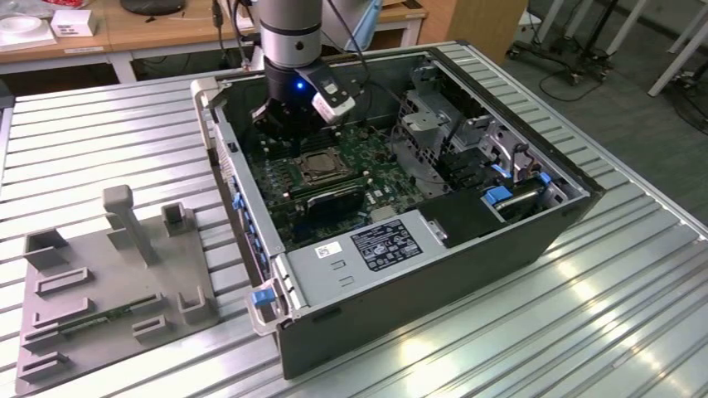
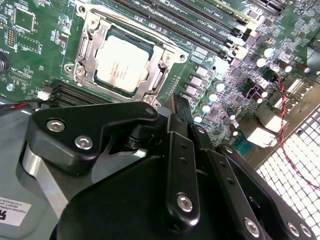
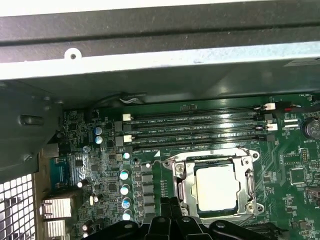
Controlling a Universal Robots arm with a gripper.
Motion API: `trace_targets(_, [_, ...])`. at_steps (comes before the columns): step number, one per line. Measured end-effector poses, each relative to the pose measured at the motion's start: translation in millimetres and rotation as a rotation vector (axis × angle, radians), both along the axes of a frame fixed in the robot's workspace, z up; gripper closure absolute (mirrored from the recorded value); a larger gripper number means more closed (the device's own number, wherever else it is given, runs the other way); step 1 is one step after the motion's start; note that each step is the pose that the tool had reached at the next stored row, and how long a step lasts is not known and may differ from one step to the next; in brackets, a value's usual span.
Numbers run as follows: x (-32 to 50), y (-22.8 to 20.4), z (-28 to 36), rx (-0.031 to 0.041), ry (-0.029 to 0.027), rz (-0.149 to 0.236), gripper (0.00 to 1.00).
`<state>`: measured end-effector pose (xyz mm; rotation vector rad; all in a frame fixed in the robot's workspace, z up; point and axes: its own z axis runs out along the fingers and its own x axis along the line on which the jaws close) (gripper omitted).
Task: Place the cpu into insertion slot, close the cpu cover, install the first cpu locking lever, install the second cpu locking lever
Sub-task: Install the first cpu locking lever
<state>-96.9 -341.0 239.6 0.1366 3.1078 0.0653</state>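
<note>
The cpu [image 2: 122, 62] is a pale square chip lying flat in the insertion slot [image 1: 317, 168] on the green motherboard. The silvery cpu cover [image 2: 86, 47] lies down around it, its cut-out centre showing the chip. In the first wrist view the cpu [image 3: 216, 187] and the cpu cover [image 3: 184, 186] sit just past my fingertips. My gripper [image 1: 290, 133] hangs inside the open computer case, just above the board and beside the socket, touching neither chip nor cover. The black fingers [image 2: 181, 130] stand together, shut on nothing, in both wrist views, gripper [image 3: 171, 204].
The case walls [image 1: 238, 178] ring the board closely. Long black memory slots [image 3: 195, 131] run beside the socket. A drive cage [image 1: 432, 124] and cables stand on the exterior view's right. A grey fixture [image 1: 111, 282] lies on the slatted table outside the case.
</note>
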Motion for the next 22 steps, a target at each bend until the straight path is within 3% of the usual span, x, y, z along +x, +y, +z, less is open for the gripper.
trace_targets(7, [-0.5, 0.0, 0.2, -0.0002, 0.0002, 0.0, 0.89])
trace_targets(18, [-17.5, 0.0, -0.1, -0.0001, 0.0001, 0.0, 0.89])
trace_targets(22, [-18.0, 0.0, -0.1, -0.0001, 0.0001, 0.0, 0.89])
